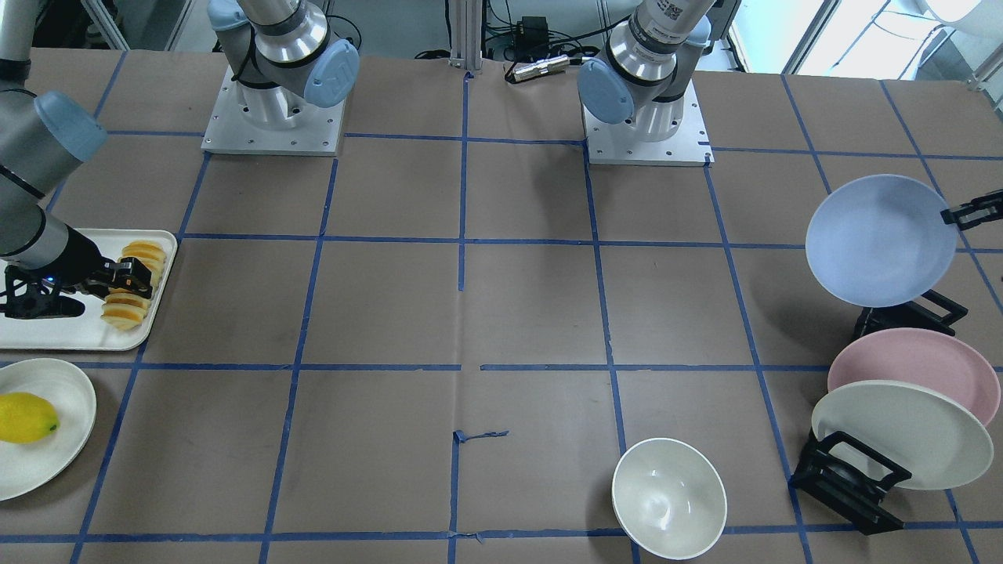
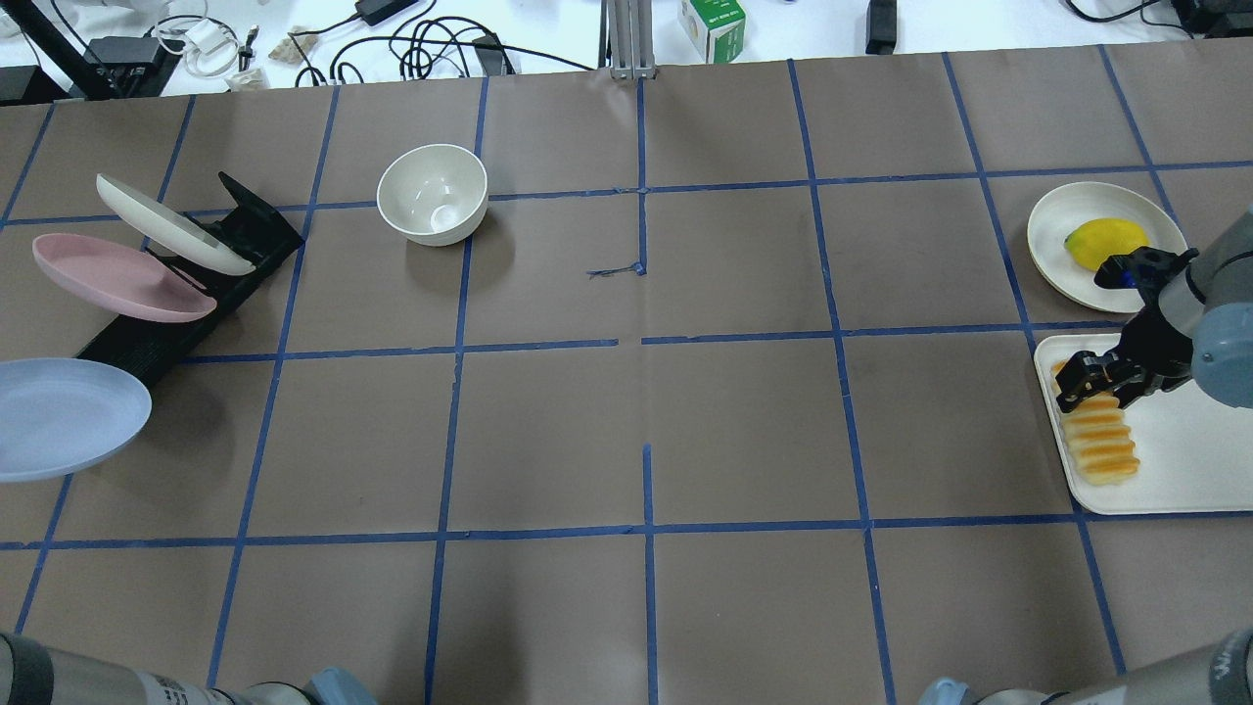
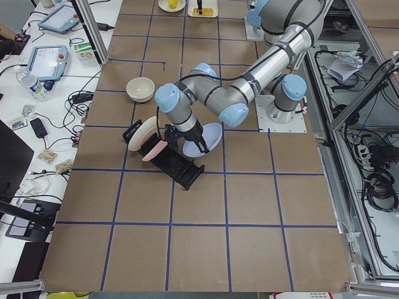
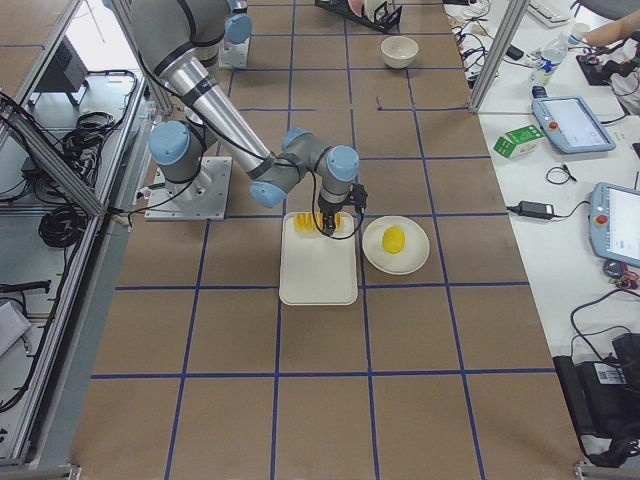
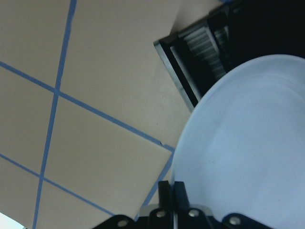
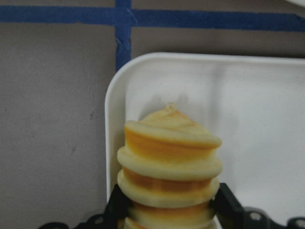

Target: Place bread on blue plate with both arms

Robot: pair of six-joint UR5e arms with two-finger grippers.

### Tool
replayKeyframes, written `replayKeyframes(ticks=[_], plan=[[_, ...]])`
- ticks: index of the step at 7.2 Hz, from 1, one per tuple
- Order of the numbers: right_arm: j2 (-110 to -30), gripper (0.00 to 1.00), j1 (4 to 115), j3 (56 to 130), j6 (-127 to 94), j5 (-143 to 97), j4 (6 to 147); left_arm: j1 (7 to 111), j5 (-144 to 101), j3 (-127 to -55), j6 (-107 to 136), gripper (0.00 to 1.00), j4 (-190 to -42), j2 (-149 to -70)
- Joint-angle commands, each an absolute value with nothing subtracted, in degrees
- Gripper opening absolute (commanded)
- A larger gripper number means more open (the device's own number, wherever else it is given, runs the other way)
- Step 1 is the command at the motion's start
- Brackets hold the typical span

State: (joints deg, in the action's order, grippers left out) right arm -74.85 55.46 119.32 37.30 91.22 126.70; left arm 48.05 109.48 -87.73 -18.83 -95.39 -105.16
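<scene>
My right end effector (image 1: 132,282), reaching low, was astride the ridged orange-yellow toy loaf (image 1: 143,252); my left end effector (image 1: 952,215) pinched the matte round lavender-blue plate (image 1: 878,239).

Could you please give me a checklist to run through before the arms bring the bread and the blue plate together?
1. Left gripper shut on the blue plate rim: ok.
2. Blue plate level to receive the bread: not ok, tilted.
3. Right gripper astride the bread on the white tray: ok.
4. Firm hold on the bread: cannot tell.
5. Bread near the plate: not ok, at opposite table ends.
</scene>
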Motion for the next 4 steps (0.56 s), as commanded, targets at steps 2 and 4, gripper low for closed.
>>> replayKeyframes(ticks=[2,4], plan=[[-76.45,0.0,55.46,117.61,37.18,93.24,125.34,58.23,98.64,-92.18,-23.08,0.0,-100.47,-103.62],[-77.96,0.0,55.72,110.7,37.09,93.6,115.99,69.55,85.77,-93.51,-21.56,0.0,-100.02,-103.01]])
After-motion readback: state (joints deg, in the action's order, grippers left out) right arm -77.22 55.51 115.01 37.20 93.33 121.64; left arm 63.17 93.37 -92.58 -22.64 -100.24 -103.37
